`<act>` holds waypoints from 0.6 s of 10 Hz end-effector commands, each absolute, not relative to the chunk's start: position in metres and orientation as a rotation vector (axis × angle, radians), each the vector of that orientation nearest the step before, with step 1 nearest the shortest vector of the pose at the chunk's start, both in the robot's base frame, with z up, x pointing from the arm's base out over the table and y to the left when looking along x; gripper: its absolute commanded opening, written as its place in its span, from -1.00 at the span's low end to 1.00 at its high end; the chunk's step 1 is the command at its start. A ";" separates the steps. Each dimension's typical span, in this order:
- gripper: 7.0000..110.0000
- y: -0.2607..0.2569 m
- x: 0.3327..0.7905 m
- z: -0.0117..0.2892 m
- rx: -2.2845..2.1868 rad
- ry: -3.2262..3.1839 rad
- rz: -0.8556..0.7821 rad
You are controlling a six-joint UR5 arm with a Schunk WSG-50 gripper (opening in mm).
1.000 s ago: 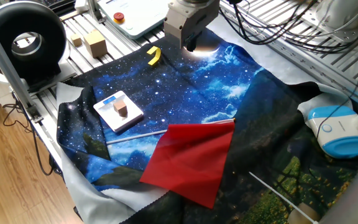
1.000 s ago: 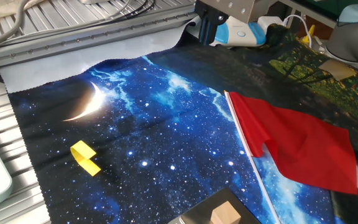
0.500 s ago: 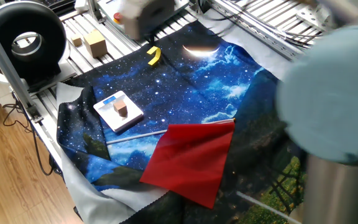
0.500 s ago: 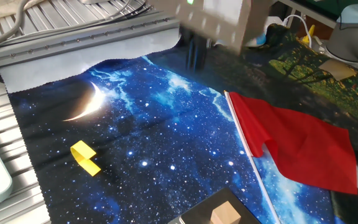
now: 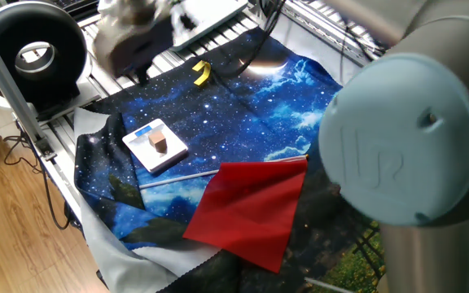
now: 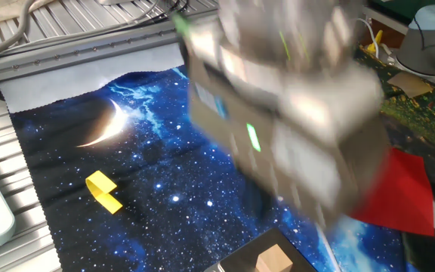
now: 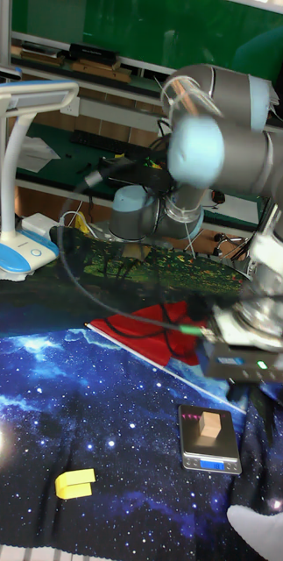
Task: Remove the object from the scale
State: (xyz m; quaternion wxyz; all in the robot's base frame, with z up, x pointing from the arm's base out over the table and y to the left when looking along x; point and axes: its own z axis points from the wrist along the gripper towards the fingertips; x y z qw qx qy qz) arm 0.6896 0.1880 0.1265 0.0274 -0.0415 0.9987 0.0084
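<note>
The object, a tiny brown wooden cube [image 5: 159, 142], sits on the scale [image 5: 146, 134], a small white slab with a blue strip, lying on the starry cloth at the left. The tall fixed view also shows the cube [image 7: 211, 425] on the scale [image 7: 209, 456]. In the other fixed view only the cube [image 6: 274, 261] shows, at the bottom edge. My gripper [image 5: 133, 57] is a motion-blurred shape high above the table's back left, well apart from the scale. In the tall fixed view the gripper [image 7: 257, 396] hangs above and to the right of the scale. Blur hides its jaws.
A red cloth sheet [image 5: 251, 212] lies right of the scale, with a thin rod along its edge. A yellow curved piece [image 5: 202, 73] lies farther back. A black round device [image 5: 31, 53] stands back left. The arm's large grey-blue joint [image 5: 405, 138] blocks the right side.
The gripper has swept fast from the back centre of the table to the back left, towards the scale. The arm's joint now fills the right side. Cube and scale have not moved.
</note>
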 end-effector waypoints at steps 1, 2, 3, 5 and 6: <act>-1.00 0.212 0.691 0.085 -0.065 3.074 0.011; -1.00 0.201 0.691 0.081 -0.062 3.094 -0.019; -1.00 0.200 0.682 0.078 -0.045 3.133 -0.013; -1.00 0.200 0.667 0.081 -0.060 3.198 0.013; -0.28 0.200 0.671 0.082 -0.036 3.192 0.042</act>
